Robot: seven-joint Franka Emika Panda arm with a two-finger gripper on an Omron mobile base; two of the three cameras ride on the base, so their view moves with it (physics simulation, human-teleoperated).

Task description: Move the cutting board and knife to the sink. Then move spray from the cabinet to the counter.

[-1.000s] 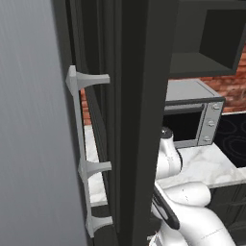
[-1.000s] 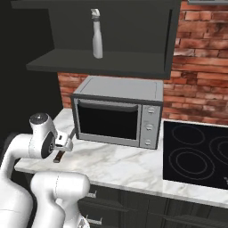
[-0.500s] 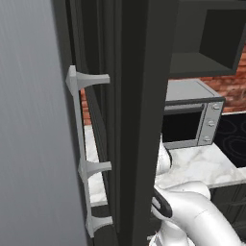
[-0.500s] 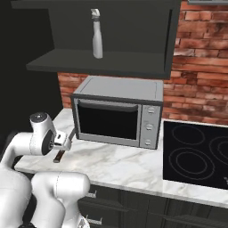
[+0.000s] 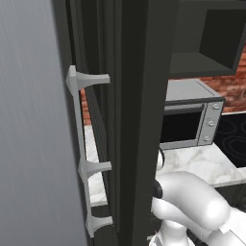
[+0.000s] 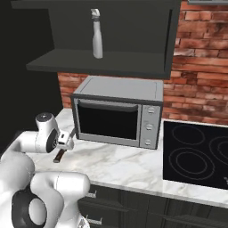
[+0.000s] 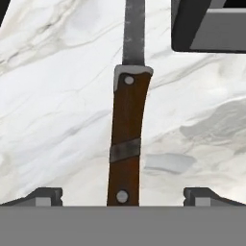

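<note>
Marble: we see the white veined counter point(image 7: 57, 96) under the hand, with the knife point(image 7: 127, 139) lying flat on it.
Knife: its brown riveted handle runs up the middle of the hand view and the grey blade carries on past the top edge; in the right base view it is a small dark shape point(image 6: 59, 155) just in front of the hand.
Gripper: our gripper point(image 7: 123, 196) stands wide apart, one tip on each side of the handle, not touching it and holding nothing; from the right base view point(image 6: 67, 141) it hangs low over the counter, left of the microwave point(image 6: 116, 116).
Spray: the pale bottle point(image 6: 96, 40) stands upright on the shelf of the open dark cabinet point(image 6: 147, 67) above the microwave, untouched.
Board: we cannot place the cutting board or the sink from here.
Progress: we judge the knife step is at the approach, the grasp not yet made; carrying it to the sink is left, and the whole spray step is left.
Next: we would expect to lower and close on the handle.
</note>
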